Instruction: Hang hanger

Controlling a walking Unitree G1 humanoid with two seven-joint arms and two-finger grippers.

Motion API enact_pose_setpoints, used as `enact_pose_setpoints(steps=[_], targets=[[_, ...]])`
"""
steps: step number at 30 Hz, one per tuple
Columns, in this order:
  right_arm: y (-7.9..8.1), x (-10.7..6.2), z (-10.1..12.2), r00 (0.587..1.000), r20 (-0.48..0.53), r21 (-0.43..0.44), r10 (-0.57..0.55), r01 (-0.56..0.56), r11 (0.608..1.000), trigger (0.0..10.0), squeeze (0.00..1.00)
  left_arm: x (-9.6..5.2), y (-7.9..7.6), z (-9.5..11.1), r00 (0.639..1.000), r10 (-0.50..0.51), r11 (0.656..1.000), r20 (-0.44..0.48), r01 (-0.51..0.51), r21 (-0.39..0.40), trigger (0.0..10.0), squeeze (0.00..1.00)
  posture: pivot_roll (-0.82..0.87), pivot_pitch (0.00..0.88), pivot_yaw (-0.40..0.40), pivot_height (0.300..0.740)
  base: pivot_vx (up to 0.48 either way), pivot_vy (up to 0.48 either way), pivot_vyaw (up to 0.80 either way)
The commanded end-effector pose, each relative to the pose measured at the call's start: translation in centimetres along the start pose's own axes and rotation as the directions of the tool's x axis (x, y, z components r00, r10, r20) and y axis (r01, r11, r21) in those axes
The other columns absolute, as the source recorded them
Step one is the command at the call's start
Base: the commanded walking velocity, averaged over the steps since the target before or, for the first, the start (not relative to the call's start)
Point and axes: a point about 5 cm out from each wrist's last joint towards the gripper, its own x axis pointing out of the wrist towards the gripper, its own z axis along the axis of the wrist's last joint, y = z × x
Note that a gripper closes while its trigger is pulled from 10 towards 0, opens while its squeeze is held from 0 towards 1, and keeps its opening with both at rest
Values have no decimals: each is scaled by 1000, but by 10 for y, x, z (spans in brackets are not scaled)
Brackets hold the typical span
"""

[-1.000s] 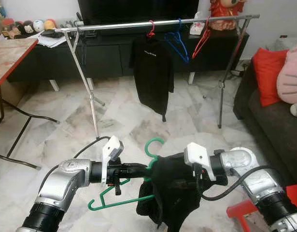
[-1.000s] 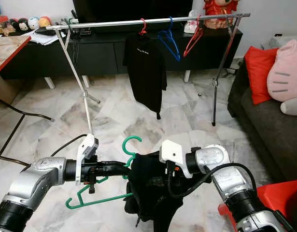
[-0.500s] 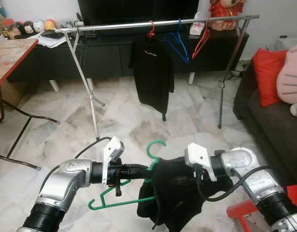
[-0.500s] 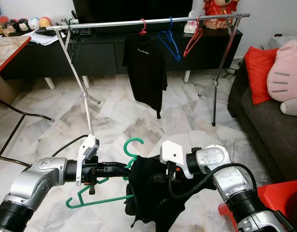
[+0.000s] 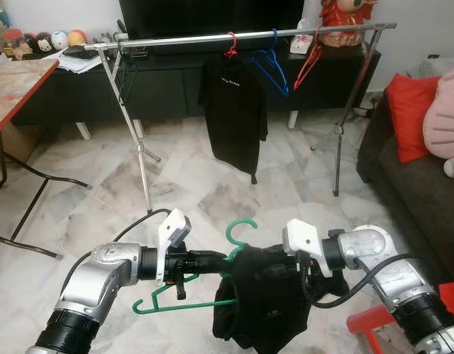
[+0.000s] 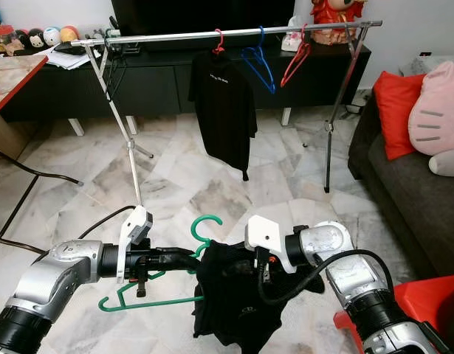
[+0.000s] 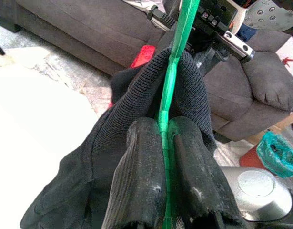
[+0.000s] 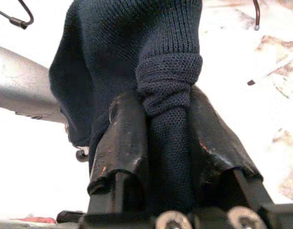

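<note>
low in the frame, left pincer (image 7: 164,157) clenched on the green hanger (image 5: 184,304). right pincer (image 8: 167,143) clamped on a bunched fold of the dark garment (image 5: 265,301) draped over that hanger. across the top, a silver clothes rail (image 5: 190,38) carrying a black shirt (image 5: 234,110) and, seemingly bare, a blue hanger (image 5: 272,65) and a red hanger (image 5: 309,59).

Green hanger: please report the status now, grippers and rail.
Left gripper shut on green hanger. Right gripper shut on dark garment draped on it. Rail ahead across the floor; free span left of the hung black shirt.
</note>
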Motion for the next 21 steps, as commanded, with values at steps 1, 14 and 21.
enact_pose_setpoints(steps=[1, 14, 21], targets=[[11, 12, -3, 997, -6, 3, 81, -81, 997, 0, 0, -1, 4, 26, 996, 31, 994, 85, -39, 98, 10000, 0, -12, 15, 34, 740, 0, 0, 0], [15, 14, -4, 994, -3, 7, 107, -107, 994, 0, 0, 3, 9, 35, 992, 62, 988, 110, -76, 132, 10000, 0, -12, 13, 34, 740, 0, 0, 0], [16, 15, -3, 994, -1, 8, 112, -112, 994, 0, 0, 3, 14, 35, 989, 96, 984, 116, -112, 139, 10000, 1000, -12, 11, 36, 740, 0, 0, 0]])
